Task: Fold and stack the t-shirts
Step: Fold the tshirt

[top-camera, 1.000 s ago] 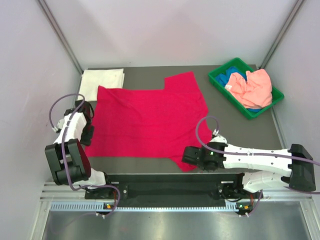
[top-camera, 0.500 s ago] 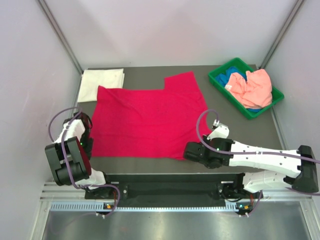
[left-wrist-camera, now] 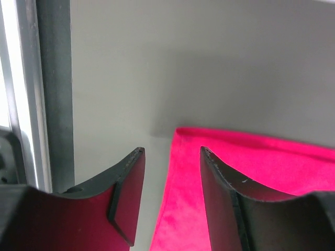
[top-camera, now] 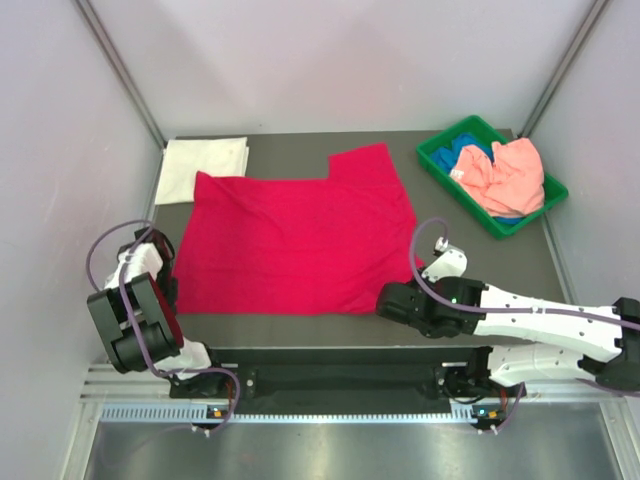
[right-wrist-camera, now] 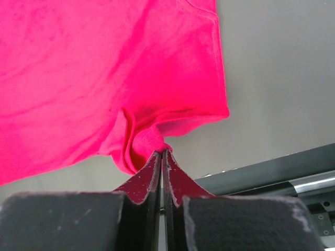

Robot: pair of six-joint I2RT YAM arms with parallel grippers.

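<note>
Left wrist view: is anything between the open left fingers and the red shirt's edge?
Nothing visible does. The left fingers stand open, and the near edge of the crimson-red shirt runs straight into the gap between them, lying on the bare grey table. Whether the fingers already touch the cloth cannot be told.

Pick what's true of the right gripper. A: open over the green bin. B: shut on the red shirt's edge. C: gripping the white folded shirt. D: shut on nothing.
B: the right gripper is closed, with a bunched bit of the red shirt pinched between its jaws.
</note>
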